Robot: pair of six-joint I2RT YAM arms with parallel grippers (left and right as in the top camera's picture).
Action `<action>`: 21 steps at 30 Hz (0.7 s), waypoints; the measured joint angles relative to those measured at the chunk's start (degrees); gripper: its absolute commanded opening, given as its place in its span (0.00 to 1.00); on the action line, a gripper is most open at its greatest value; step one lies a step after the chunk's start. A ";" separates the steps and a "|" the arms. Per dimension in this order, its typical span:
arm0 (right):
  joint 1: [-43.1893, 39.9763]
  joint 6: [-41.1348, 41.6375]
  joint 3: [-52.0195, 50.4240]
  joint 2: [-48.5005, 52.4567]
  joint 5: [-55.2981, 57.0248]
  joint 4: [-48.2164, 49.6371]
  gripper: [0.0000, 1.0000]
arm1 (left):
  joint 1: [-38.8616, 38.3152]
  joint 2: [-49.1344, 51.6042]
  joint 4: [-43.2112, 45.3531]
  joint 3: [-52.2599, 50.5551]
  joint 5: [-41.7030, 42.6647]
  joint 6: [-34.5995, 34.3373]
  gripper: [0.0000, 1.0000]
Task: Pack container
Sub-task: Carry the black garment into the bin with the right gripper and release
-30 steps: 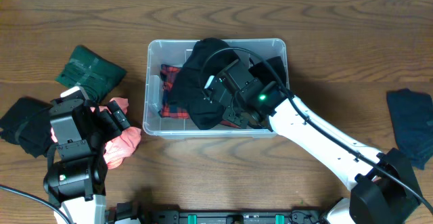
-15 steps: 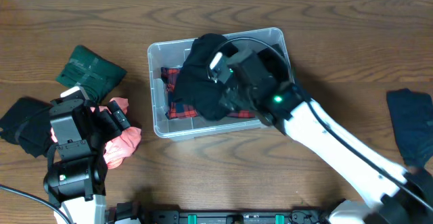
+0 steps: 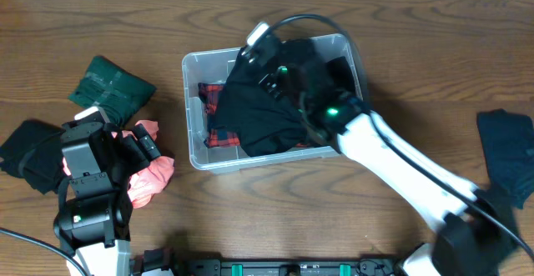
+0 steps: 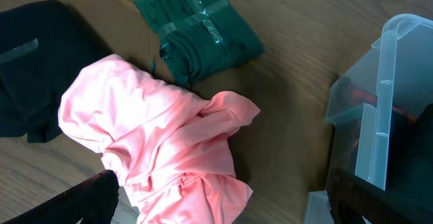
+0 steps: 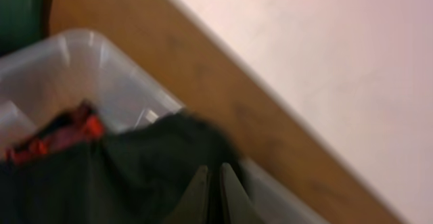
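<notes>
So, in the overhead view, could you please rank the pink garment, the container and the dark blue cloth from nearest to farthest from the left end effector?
1. pink garment, right beside the left end effector.
2. container, at the table's middle.
3. dark blue cloth, at the far right edge.

Overhead view showing soft, even light; counter [image 3: 100,26] glowing warm, shadows falling faint. Right arm [image 3: 392,155] smearing with motion blur. Left wrist view looking sharp, bright; pink cloth [image 4: 155,143] casting soft shadow, bin [image 4: 385,95] rim catching glare. Right wrist view blurring heavily, black cloth [image 5: 135,176] losing edges, pale background washing out.
</notes>
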 measured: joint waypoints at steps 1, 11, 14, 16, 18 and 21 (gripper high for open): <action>-0.02 0.70 0.00 2.71 -0.68 1.49 0.03 | 0.00 0.00 -0.09 0.00 0.00 0.00 0.98; -0.13 10.40 0.02 17.68 -1.77 5.79 0.06 | 0.00 0.00 -0.15 0.00 0.00 0.00 0.98; -0.22 11.67 0.50 17.68 -1.75 4.48 0.06 | 0.00 0.00 -0.17 0.00 0.00 0.00 0.98; -0.33 12.31 0.83 17.68 -1.79 3.39 0.07 | 0.00 0.00 -0.15 0.00 0.00 0.02 0.98; -0.35 12.70 1.14 17.64 -1.77 2.03 0.12 | 0.00 0.00 -0.20 0.00 0.00 0.00 0.98; -0.55 13.35 1.25 17.33 -1.38 1.27 0.20 | 0.00 0.00 -0.33 0.00 0.00 0.00 0.98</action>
